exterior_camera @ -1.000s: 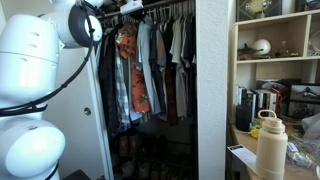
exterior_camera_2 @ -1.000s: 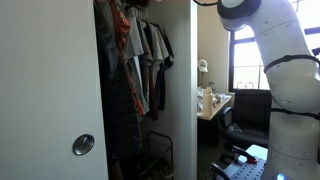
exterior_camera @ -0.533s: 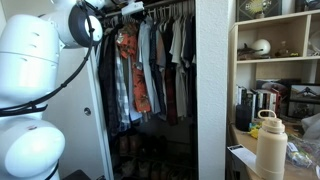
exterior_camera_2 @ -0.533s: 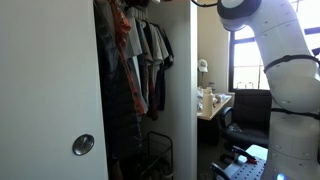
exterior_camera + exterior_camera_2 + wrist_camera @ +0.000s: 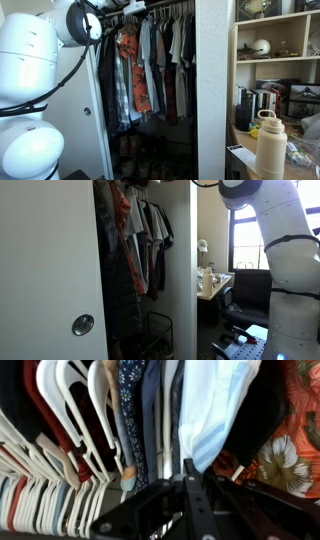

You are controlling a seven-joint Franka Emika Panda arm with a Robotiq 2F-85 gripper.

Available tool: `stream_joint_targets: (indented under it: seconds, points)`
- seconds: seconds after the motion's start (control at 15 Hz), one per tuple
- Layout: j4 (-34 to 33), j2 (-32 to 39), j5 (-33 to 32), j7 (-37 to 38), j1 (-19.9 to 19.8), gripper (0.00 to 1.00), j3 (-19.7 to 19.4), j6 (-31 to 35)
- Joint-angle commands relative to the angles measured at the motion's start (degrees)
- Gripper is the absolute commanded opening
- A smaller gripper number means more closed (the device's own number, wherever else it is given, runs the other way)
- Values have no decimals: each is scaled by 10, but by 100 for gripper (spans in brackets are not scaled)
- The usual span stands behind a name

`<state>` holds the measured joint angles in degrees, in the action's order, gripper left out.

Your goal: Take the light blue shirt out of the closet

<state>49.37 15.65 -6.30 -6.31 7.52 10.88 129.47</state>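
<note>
Up at the closet rail, I have the wrist nosed in among the white hangers, since the light blue shirt hangs wedged between a dark patterned garment and the orange floral shirt. It is held between the jaws. They are almost closed.
</note>
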Motion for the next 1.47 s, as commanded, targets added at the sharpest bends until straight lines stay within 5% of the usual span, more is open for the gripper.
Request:
stream_joint_targets:
  seconds: [0.0, 0.87, 1.4]
  points:
    - [28, -9, 23, 11, -7, 7, 6, 79]
    - [99, -54, 136, 93, -35, 7, 3, 118]
    - [185, -114, 276, 46, -57, 7, 3, 165]
